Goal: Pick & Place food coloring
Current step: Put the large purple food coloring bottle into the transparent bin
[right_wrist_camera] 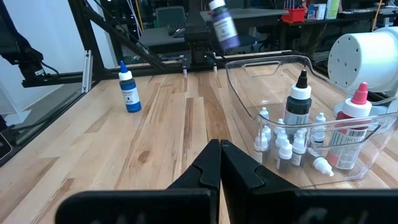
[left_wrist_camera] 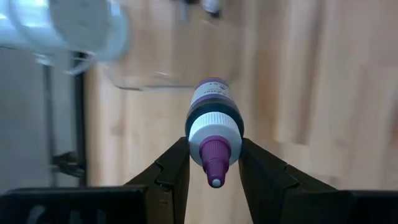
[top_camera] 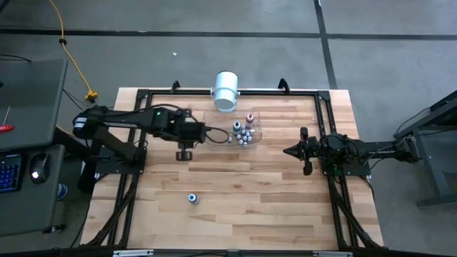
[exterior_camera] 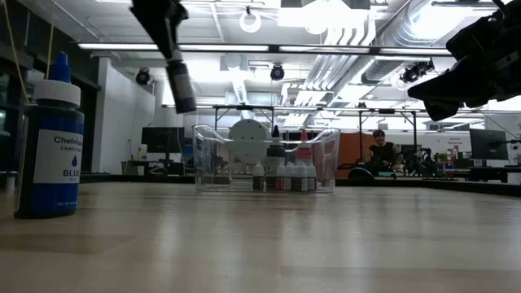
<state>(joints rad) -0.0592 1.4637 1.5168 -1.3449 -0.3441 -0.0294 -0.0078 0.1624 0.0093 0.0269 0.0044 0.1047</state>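
Purple bottle (left_wrist_camera: 214, 134): we carry it clamped in the left gripper (left_wrist_camera: 214, 163), above the table near the tub's (top_camera: 216, 121) nine o'clock edge. Tub: holds about a dozen bottles (top_camera: 243, 133). Blue bottle (top_camera: 192, 198): at about seven o'clock, not yet collected. Right gripper (right_wrist_camera: 221, 152): clenched, empty, waiting at three o'clock.

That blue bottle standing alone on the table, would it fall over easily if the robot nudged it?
Probably, yes. The blue bottle stands upright, tall and narrow on a small base, so a push near its pointed cap would likely tip it. Its round body suggests it would then roll on the smooth wooden table. It looks like small plastic, so probably light.
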